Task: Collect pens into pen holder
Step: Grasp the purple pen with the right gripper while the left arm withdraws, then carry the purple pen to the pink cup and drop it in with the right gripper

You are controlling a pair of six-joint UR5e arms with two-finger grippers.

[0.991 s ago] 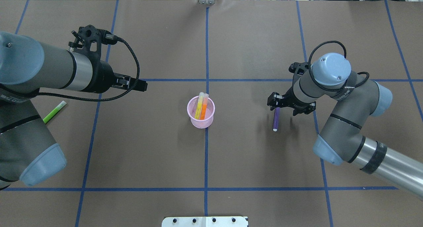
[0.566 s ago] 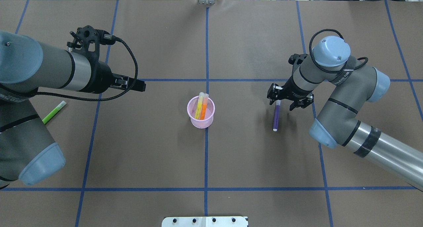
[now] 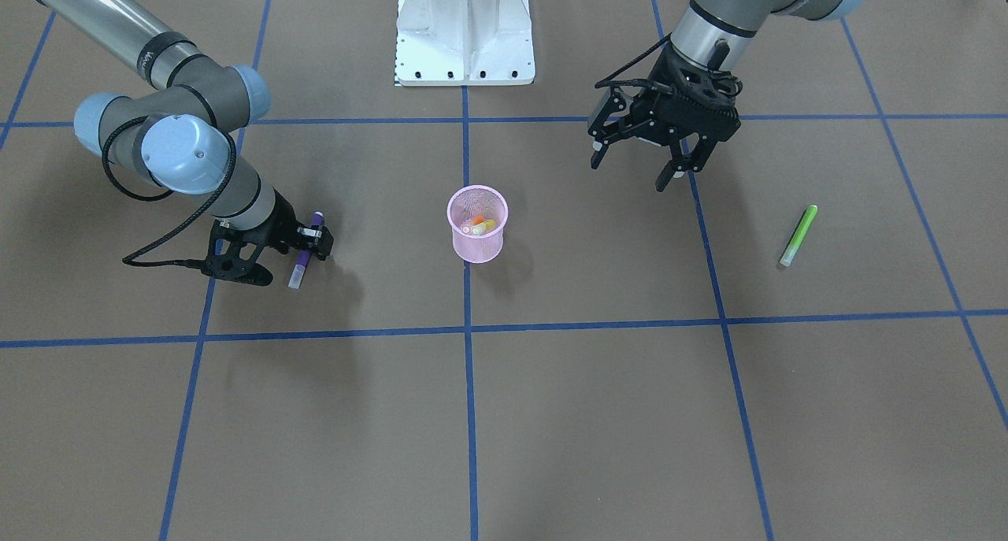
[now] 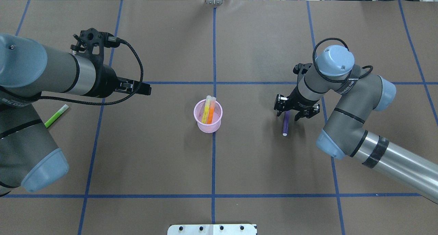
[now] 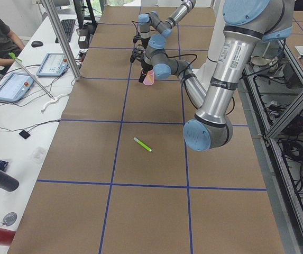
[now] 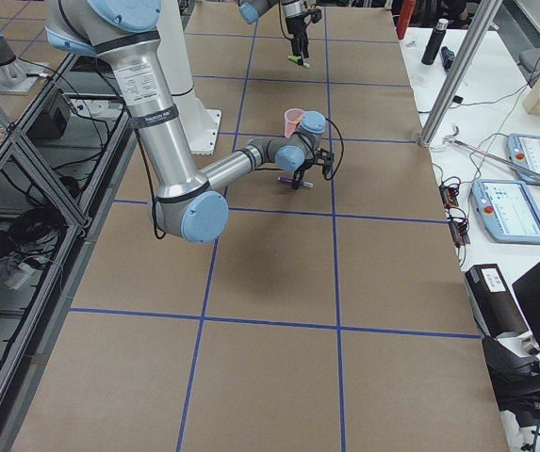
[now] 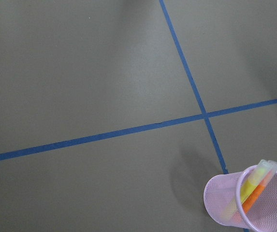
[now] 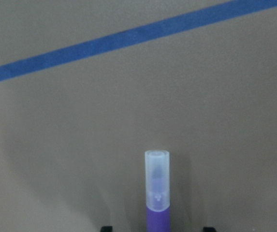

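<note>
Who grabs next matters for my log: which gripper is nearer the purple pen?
Right. The right gripper straddles the purple pen; the left gripper hangs far off, beyond the pen holder.

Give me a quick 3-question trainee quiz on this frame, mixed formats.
1. How many pens stand in the pink mesh pen holder?
2. True or false: the left arm's jaws are shut on a pen.
3. Where is the purple pen?
A. In the holder
B. Flat on the table, one end between the right arm's jaws, which are open
C. Lifted clear of the table

Key
1. Two: the yellow pen and the orange pen.
2. False: they are open and empty.
3. B
</note>
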